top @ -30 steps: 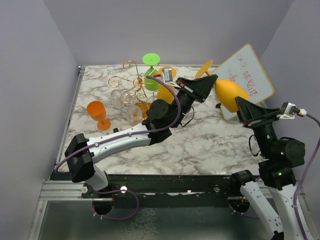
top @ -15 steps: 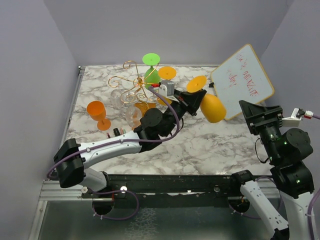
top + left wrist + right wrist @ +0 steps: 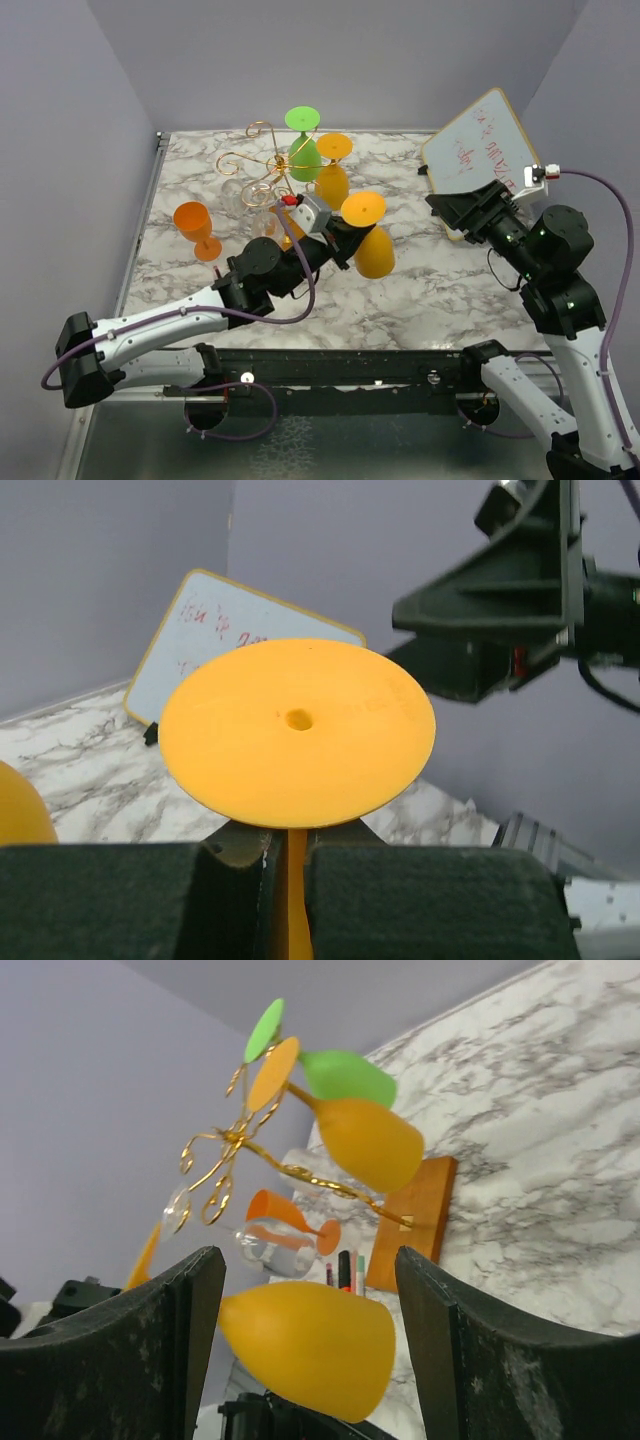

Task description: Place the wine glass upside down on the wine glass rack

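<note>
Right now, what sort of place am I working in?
Probably a lab test cell, not a home: a marble-patterned table boxed in by plain grey panels, a whiteboard propped at the back right, and a gold wine glass rack.

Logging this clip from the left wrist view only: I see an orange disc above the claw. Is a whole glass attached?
Observer: Yes. The left claw grips the stem of a wine glass, foot uppermost, bowl below, in mid-air.
Operator: Anything on the rack yet?
Observer: The wine glass rack holds a green glass and an orange glass upside down.
Operator: And the other arm?
Observer: The right claw is open, holding nothing.
</note>
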